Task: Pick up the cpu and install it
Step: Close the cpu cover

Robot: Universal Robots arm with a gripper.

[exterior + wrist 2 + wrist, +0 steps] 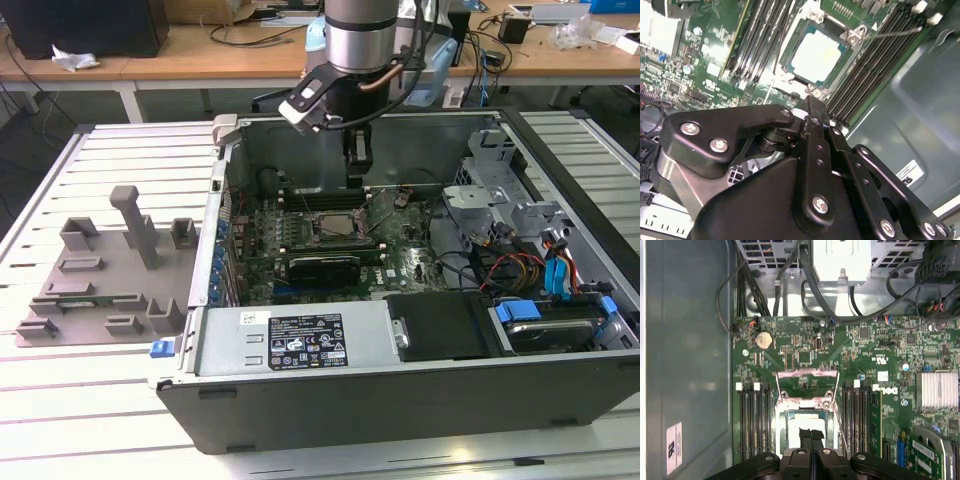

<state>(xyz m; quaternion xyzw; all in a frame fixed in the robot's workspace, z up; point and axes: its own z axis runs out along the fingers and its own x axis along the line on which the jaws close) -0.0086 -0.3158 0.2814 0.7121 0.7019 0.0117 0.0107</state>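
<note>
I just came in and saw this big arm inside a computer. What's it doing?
A robot arm is reaching down into an open computer case. Its gripper hangs shut over the processor socket on the green motherboard. The cpu, a pale silvery square, lies flat in that socket, and the gripper holds nothing. A grey fixture tray sits outside the case, on the exterior view's left.
</note>
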